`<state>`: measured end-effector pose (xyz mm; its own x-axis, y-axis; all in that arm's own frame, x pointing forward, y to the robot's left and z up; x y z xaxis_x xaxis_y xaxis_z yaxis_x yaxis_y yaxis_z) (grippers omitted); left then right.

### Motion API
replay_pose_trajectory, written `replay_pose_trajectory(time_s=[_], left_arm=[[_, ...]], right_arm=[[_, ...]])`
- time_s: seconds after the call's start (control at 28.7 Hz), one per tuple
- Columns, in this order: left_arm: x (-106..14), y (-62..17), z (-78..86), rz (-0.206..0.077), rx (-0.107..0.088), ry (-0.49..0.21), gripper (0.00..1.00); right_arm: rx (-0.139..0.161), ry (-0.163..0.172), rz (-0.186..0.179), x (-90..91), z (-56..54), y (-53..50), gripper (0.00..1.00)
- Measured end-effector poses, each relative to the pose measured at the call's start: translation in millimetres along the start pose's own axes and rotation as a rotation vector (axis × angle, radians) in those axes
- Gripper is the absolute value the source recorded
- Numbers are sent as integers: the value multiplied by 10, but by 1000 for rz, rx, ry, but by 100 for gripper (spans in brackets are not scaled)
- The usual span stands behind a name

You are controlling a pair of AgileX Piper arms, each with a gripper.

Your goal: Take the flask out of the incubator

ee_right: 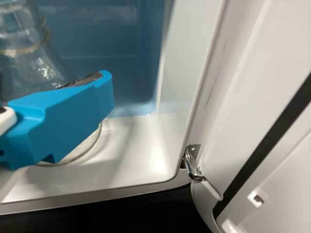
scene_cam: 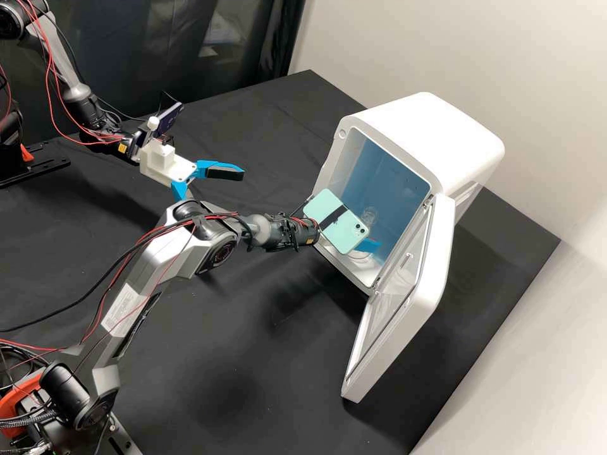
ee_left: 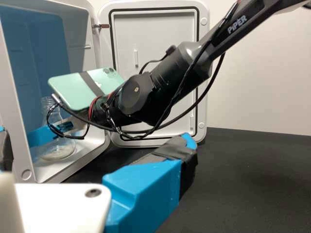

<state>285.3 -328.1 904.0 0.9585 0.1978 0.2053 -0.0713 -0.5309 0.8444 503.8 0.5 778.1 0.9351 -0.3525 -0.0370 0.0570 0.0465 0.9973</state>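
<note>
White incubator [scene_cam: 430, 139] on black table [scene_cam: 253, 354], door [scene_cam: 411, 284] swung wide open. Clear glass flask [ee_left: 56, 141] stands upright on incubator floor, against blue interior. Right gripper [scene_cam: 373, 245] reaches inside chamber, just beside flask base; grip cannot tell. Mint phone [scene_cam: 335, 221] strapped to right wrist. Left gripper [scene_cam: 210, 184] hovers above table, well apart from incubator, fingers released, holding nothing.
</note>
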Motion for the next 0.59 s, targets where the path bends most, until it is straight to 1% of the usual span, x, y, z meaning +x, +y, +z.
replay_pose_trajectory(time_s=[0.07, 0.59], left_arm=[[0, 0, 0, 0, 0, 0, 100], [0, 0, 0, 0, 0, 0, 100]], right_arm=[[-5, -3, -7, 18, 15, -26, 0], [-7, -2, -6, 29, 12, -27, 0]])
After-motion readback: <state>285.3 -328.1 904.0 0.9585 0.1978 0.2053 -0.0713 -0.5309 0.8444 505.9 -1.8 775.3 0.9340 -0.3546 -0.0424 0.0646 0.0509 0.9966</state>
